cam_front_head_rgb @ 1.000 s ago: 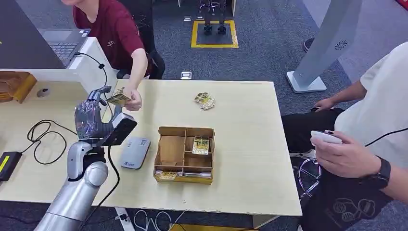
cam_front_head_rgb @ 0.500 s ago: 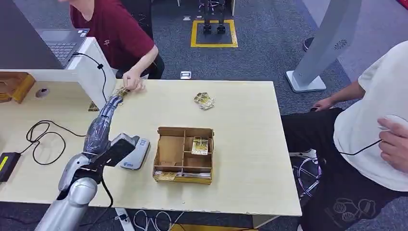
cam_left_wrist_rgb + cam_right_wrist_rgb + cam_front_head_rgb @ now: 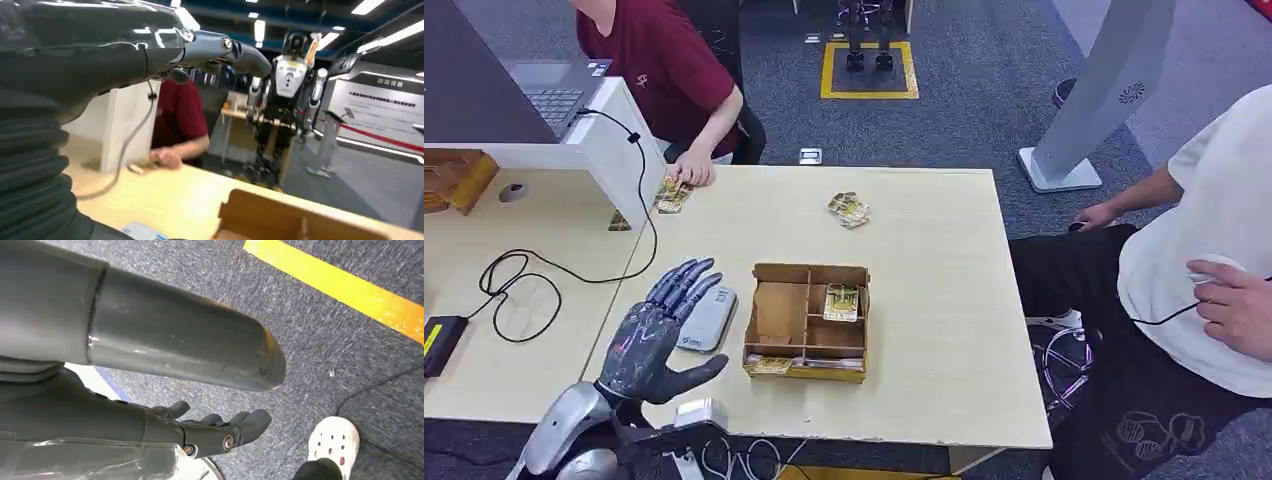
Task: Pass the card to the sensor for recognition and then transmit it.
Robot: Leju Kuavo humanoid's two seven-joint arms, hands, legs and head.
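My left hand (image 3: 656, 338) hovers open and empty over the near left of the table (image 3: 924, 380), its fingers spread above the near end of the grey card sensor (image 3: 714, 312). The left wrist view shows that hand (image 3: 125, 55) with nothing in it. A card (image 3: 841, 302) lies in a compartment of the cardboard box (image 3: 804, 368) right of the sensor. At the far left corner a person in a red shirt (image 3: 664, 70) rests a hand on a card (image 3: 671, 195) on the table. My right hand (image 3: 200, 432) hangs over the carpet, fingers loose and empty.
A few loose cards (image 3: 850, 209) lie at the far middle of the table. A black cable (image 3: 514, 280) and a small black device (image 3: 439, 343) sit on the left desk by a white partition (image 3: 614, 140). A person in white (image 3: 1214, 250) sits at the right.
My left hand was raised at the person's hand, where the card was. The person drew the card back onto the table; my hand has come down and back, empty, over the sensor.
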